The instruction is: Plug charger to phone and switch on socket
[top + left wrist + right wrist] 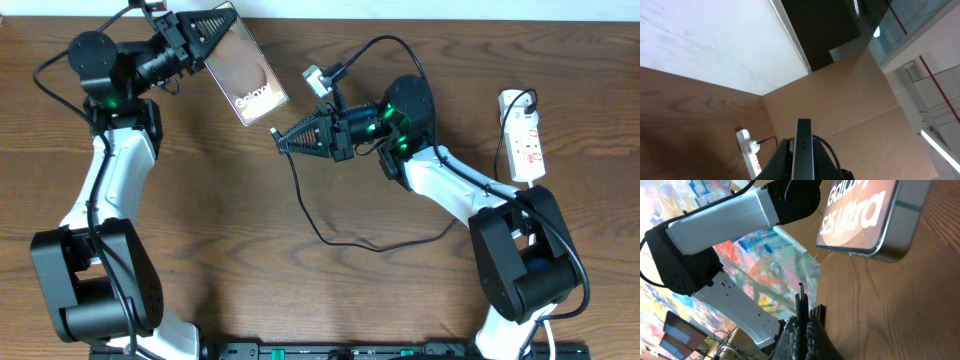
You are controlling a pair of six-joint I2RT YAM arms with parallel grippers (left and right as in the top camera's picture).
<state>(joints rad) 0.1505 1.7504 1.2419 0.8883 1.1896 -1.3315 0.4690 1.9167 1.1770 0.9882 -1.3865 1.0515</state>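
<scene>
The phone (246, 66), a brownish slab with white lettering, is tilted off the table at the back left, and my left gripper (215, 30) is shut on its upper end. In the left wrist view its thin edge (803, 127) stands between the fingers (782, 157). My right gripper (283, 141) is shut on the charger's connector tip (800, 295), which points at the phone's lower end (865, 215) across a short gap. The charger's thin black cable (330, 238) loops over the table toward the white socket (525, 140) at the right edge.
The socket (751, 152) also shows in the left wrist view, with a black cable running off its far end. The right wrist's camera mount (318, 78) and its cable arch above the right gripper. Both arm bases stand at the table's front edge.
</scene>
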